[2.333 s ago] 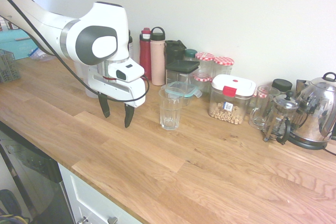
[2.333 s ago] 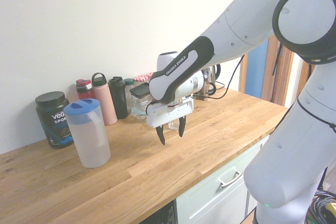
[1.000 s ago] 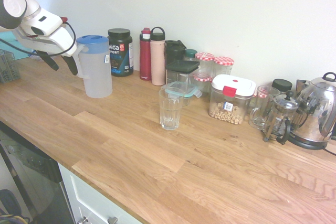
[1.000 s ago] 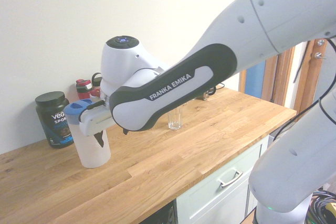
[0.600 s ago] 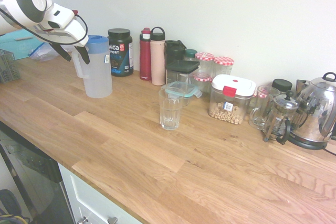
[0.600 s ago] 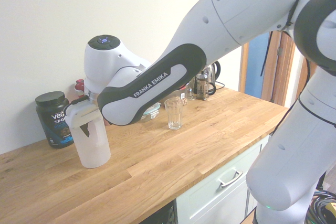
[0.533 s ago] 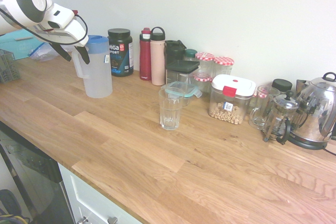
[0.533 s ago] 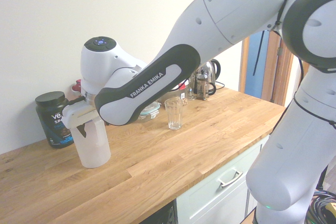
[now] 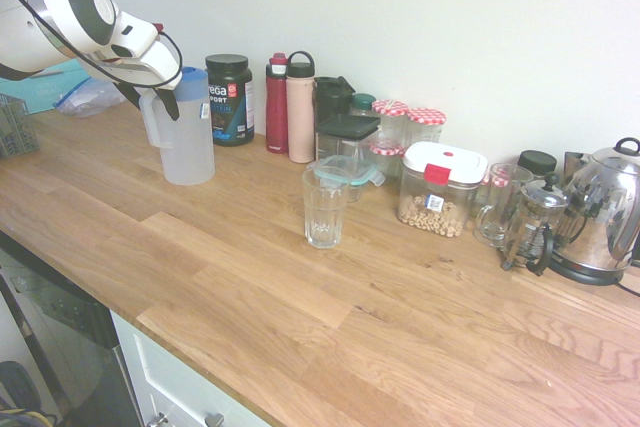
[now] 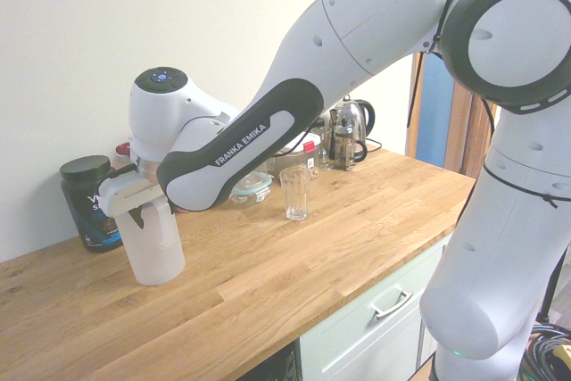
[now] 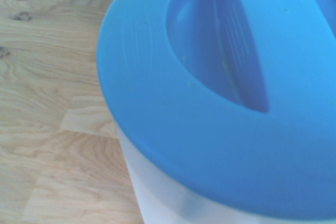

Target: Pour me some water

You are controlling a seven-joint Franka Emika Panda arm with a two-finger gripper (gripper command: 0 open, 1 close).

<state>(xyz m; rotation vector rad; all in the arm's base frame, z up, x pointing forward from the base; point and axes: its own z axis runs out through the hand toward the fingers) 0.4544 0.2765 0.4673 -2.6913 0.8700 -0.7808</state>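
Wrist view | smooth round blue lid | translucent pitcher | grained wooden counter

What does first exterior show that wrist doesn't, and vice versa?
Only first exterior: the empty glass, the kettle, the row of bottles and jars along the wall, and the tool at the pitcher's handle. Only wrist: a close look down on the pitcher's blue lid and its recess. Both: the translucent pitcher standing on the wooden counter.
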